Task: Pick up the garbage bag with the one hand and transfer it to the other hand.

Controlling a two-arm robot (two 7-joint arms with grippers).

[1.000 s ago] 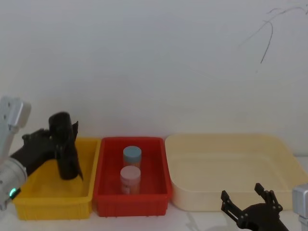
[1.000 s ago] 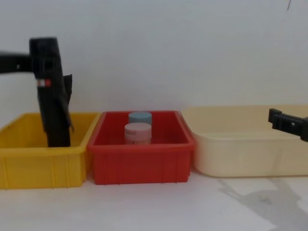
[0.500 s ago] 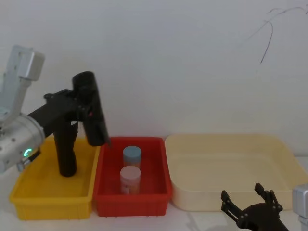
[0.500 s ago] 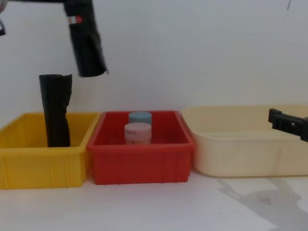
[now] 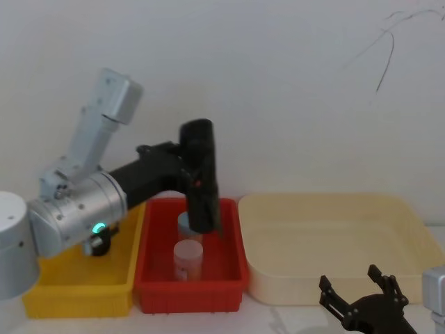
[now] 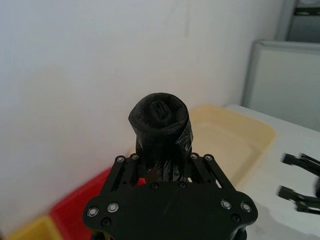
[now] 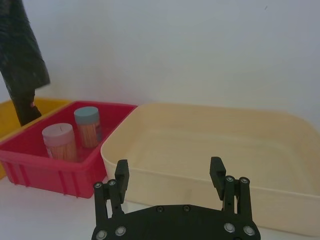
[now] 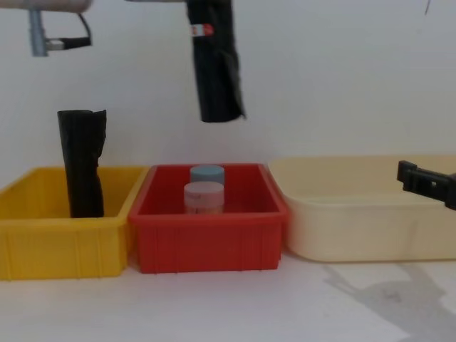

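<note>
At the far left a yellow bin is sitting on the bench with a plain black roll standing upright in it. Next along, the left gripper is holding the garbage bag high in the air, its fingers clenching the roll near the top end, just by the red-and-white label. The bag is hanging nearly upright with a slight tilt, its free lower end dangling above the red bin and touching nothing. Below it, a blue-lidded canister and a pink-lidded canister are standing inside that bin. To the right, a cream tray is lying bare. At the far right the right gripper is waiting low near the bench, in front of the tray, fingers spread wide and grasping nothing.

The handover is turning on one relation: the bag is hanging up and to the left of the right fingers, well apart from them, with its long axis close to vertical, so the free lower half is probably the part those fingers should be closing on, approached from the side. The left arm is the only one near the bag.

Counting across: two black rolls, one of them labelled; three containers; two canisters; two grippers
</note>
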